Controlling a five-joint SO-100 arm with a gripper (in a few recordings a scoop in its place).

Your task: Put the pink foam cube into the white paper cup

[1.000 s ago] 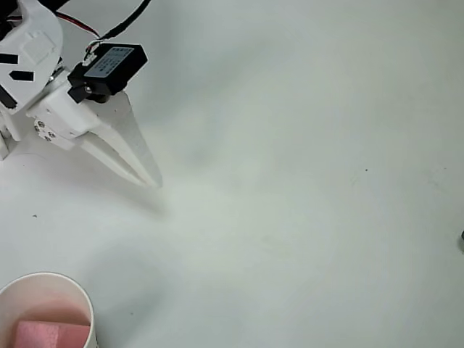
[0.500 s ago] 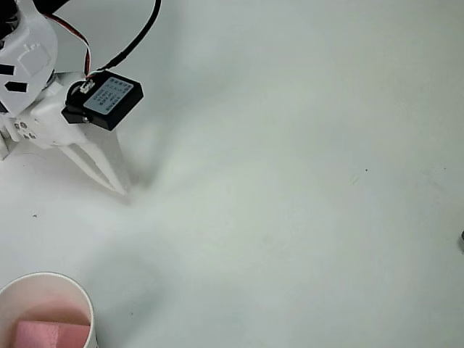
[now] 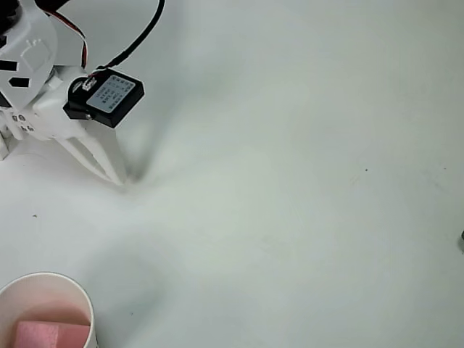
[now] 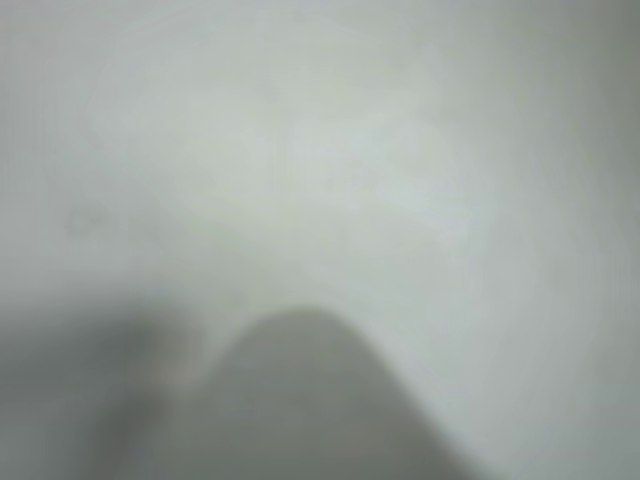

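One small salmon-pink foam cube lying inside the round white paper cup, low in the overhead view's left corner, partly cut off by the frame edge. White two-finger gripper near the upper left, well apart from the cup, fingertips pressed together over the plain white table, grasping nothing. Black camera box mounted on the white arm. Wrist view blurred: pale surface and a grey rounded shape at the bottom.
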